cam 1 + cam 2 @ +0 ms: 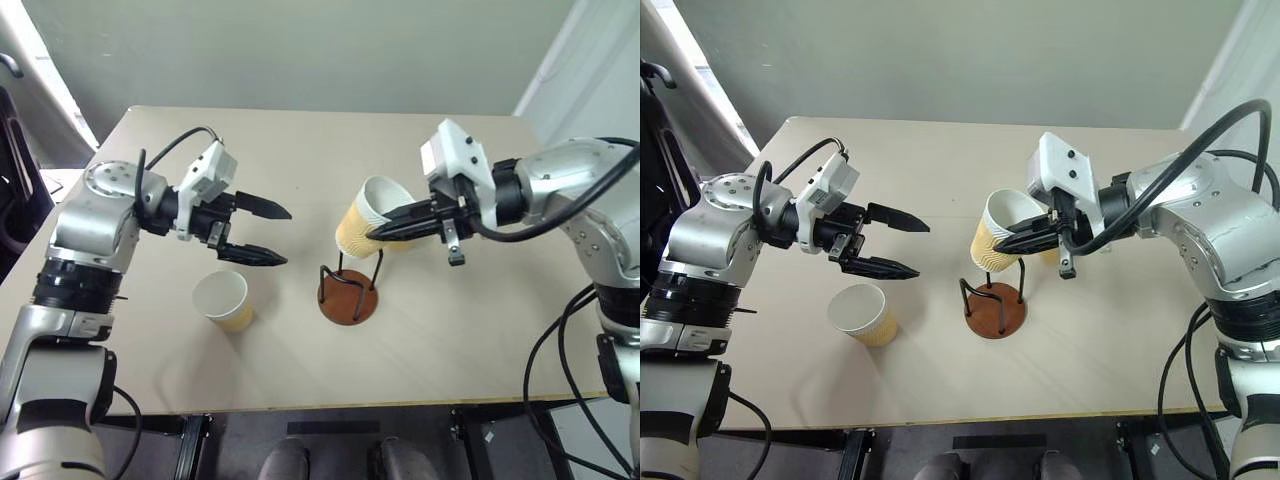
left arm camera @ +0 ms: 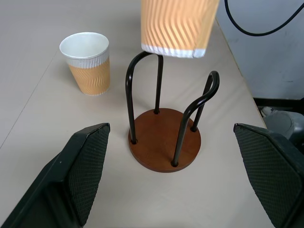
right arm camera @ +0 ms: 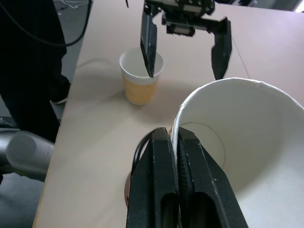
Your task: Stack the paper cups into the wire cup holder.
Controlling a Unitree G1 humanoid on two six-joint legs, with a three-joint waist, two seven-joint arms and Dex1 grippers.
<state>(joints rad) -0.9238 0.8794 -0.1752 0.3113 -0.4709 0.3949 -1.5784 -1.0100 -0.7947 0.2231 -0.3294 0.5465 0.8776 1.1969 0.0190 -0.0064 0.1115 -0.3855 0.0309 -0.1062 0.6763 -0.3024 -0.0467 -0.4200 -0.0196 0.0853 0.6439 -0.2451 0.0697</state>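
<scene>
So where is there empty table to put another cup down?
Bare table runs along the far edge, and in front of the wire cup holder. It's crowded between the standing paper cup and the held cup.

The held cup (image 2: 179,26) is cut off above in the left wrist view; in the right wrist view the holder (image 3: 142,156) is mostly hidden behind the right fingers (image 3: 164,180)

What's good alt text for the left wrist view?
A tan paper cup hangs above the wire cup holder on the table. A second paper cup stands upright behind it; the left gripper is open in front.
</scene>
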